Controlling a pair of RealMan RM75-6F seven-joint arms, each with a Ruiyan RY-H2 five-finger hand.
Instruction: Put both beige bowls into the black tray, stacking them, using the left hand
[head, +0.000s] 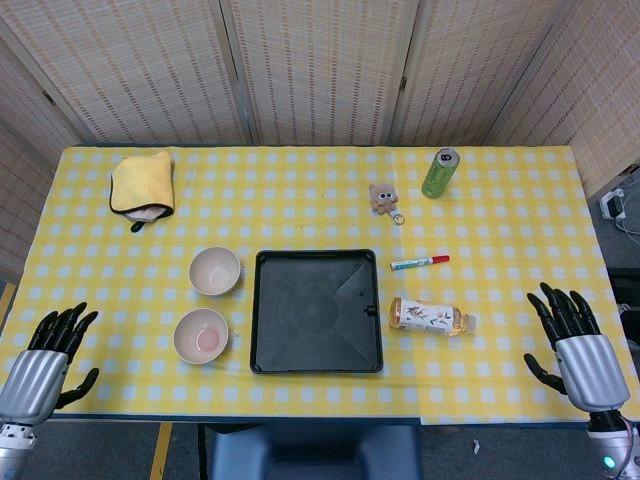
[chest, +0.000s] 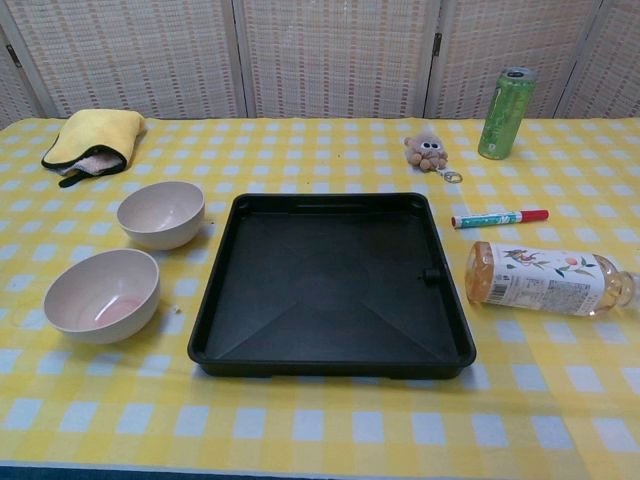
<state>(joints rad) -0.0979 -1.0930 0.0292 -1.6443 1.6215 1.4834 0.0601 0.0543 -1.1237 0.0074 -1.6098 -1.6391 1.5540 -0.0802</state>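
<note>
Presently both hands sit at the near table edge holding nothing: the left hand (head: 40, 362) at the near-left corner, the right hand (head: 576, 346) at the near-right, each with fingers spread apart and touching no object. Neither shows in the chest view.

Nearest the left hand is the near beige bowl (chest: 102, 294), upright on the cloth, with a pinkish patch inside that cannot be identified. Just beyond it, apart and not touching, stands the far beige bowl (chest: 161, 213). Both lie just left of the black tray (chest: 331, 359), which holds nothing.

Judgement: the bowls look light, rigid and smooth-walled, likely to slip under a loose grasp. The rim is the sensible hold, thumb inside and fingers outside, or a cupped grip round the wall.

Off task: a bottle (chest: 544, 278) on its side right of the tray, a marker (chest: 499, 217), a plush toy (chest: 428, 149), a green can (chest: 501, 99), a yellow cloth (chest: 92, 138).
</note>
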